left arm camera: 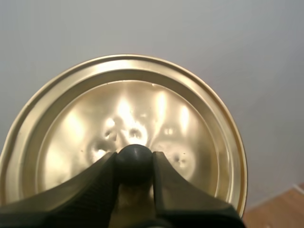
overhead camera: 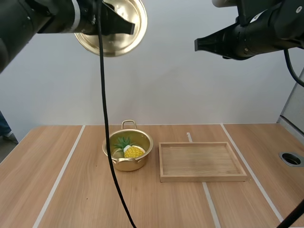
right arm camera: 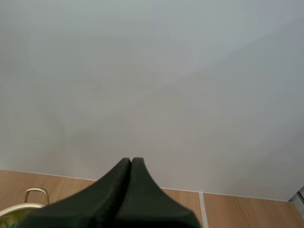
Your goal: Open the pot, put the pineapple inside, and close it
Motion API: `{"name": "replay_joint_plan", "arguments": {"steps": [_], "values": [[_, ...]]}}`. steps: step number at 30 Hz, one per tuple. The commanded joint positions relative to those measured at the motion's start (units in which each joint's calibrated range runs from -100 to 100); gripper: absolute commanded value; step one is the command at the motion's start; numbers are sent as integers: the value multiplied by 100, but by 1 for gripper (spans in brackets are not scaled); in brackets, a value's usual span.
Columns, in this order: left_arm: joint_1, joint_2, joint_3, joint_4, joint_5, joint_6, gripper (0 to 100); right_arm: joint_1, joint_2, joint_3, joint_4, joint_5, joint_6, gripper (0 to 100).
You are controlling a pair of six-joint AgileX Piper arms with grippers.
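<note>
the left gripper [left arm camera: 134, 157] pinches the round black knob [left arm camera: 134, 167] of the shiny, dimpled brass lid [left arm camera: 142, 102], high above the wooden surface [overhead camera: 66, 190]. the right gripper [right arm camera: 131, 164] is closed on nothing, its fingers one dark wedge. the yellow pineapple [overhead camera: 132, 151] lies inside the open brass pot [overhead camera: 127, 166], beside a rectangular wooden tray [overhead camera: 204, 178].
</note>
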Motion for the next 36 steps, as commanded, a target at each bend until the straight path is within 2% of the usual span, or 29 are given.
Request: {"name": "replay_joint_plan", "arguments": {"steps": [1, 7, 14, 30, 36], "values": [[-10, 267, -1, 29, 886, -40, 0, -26, -72, -29, -7, -35, 17, 0], [-10, 794, 25, 70, 1996, -97, 0, -26, -72, -29, -7, -35, 17, 0], [-10, 1175, 640, 201, 2037, -87, 0, -26, -72, -29, -7, -35, 17, 0], [-10, 1345, 2723, 234, 11, 389, 0, -26, -72, -29, -7, -35, 17, 0], [-10, 1560, 3035, -149, -460, 835, 0, -26, -72, -29, -7, -35, 17, 0]]}}
